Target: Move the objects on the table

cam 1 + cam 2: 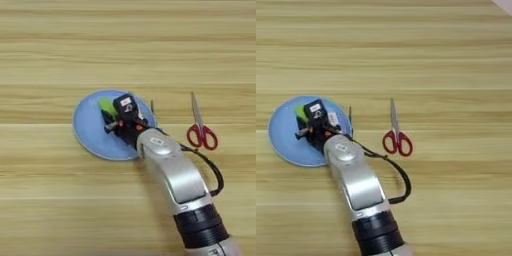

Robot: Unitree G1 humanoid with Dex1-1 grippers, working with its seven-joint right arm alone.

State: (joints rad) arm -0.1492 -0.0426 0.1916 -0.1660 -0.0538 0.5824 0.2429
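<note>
Silver forearm w/ black two-finger gripper (112,120) over round light-blue plate (90,131), beside small green rectangular block (106,105); jaw state can't tell. Release low, centred on plate.

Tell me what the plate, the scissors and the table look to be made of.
Plate: smooth, evenly light-blue and matte, probably plastic, though glazed ceramic is possible.
Scissors: pale grey blades look like metal; the red loop handles look like moulded plastic.
Table: pale yellowish planks with horizontal grain, so wood or a wood-look laminate.
</note>
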